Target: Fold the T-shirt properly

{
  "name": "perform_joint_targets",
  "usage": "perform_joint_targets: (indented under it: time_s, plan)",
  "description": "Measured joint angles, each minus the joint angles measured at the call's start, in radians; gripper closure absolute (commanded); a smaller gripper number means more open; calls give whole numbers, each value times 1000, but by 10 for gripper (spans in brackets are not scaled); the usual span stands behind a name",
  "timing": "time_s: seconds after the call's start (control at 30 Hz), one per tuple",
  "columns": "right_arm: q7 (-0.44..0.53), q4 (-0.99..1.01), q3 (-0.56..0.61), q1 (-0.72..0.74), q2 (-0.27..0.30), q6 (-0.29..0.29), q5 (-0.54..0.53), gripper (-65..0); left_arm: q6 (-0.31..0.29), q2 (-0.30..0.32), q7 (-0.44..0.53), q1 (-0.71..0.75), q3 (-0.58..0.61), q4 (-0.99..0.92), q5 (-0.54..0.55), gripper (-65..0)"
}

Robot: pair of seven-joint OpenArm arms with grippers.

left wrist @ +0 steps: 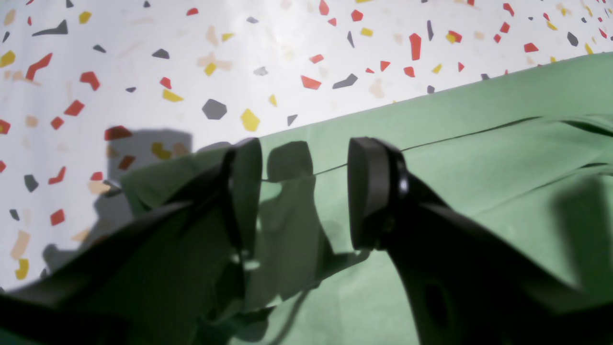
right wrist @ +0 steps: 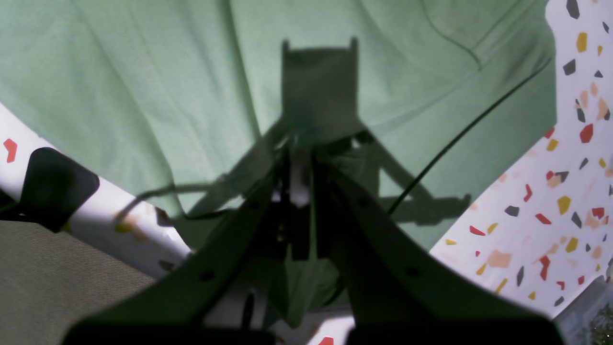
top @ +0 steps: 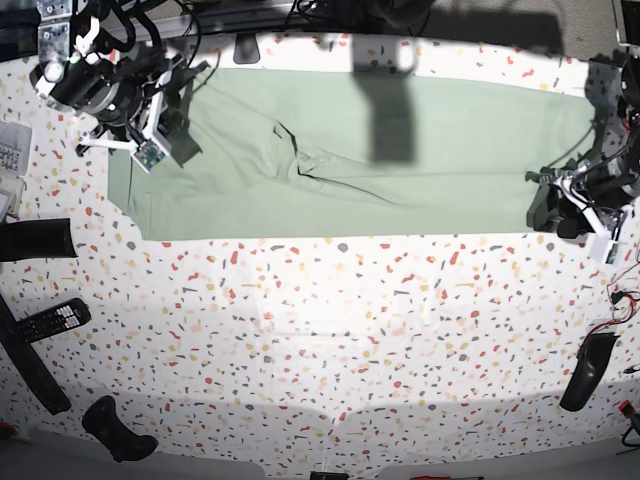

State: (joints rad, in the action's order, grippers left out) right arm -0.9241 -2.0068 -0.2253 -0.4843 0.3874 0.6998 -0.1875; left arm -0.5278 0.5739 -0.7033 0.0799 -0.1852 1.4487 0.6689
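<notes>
In the left wrist view, the left pincer [left wrist: 305, 191] stands wide, its two round black pads apart over a corner of the T-shirt [left wrist: 479, 158], with nothing gripped between them; the green cloth lies in flat layers on the speckled worktop [left wrist: 191, 57]. In the right wrist view, the right pincer [right wrist: 300, 184] is shut with nothing in it above the T-shirt [right wrist: 143, 86], which spreads away from it across the worktop [right wrist: 550, 230]. In the base view, the T-shirt [top: 400, 180] lies as a long band along the far side of the worktop [top: 330, 340], with the right pincer [top: 150, 140] at its left end and the left pincer [top: 560, 200] at its right end.
</notes>
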Motion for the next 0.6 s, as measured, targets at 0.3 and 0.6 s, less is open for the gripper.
perform_joint_targets:
  time_s: [0.3, 0.6]
  plan:
    - [-1, 0, 0, 0, 0, 0, 0, 0, 0, 0, 16, 0, 0, 0, 0, -267]
    - [-1, 0, 0, 0, 0, 0, 0, 0, 0, 0, 14, 0, 0, 0, 0, -267]
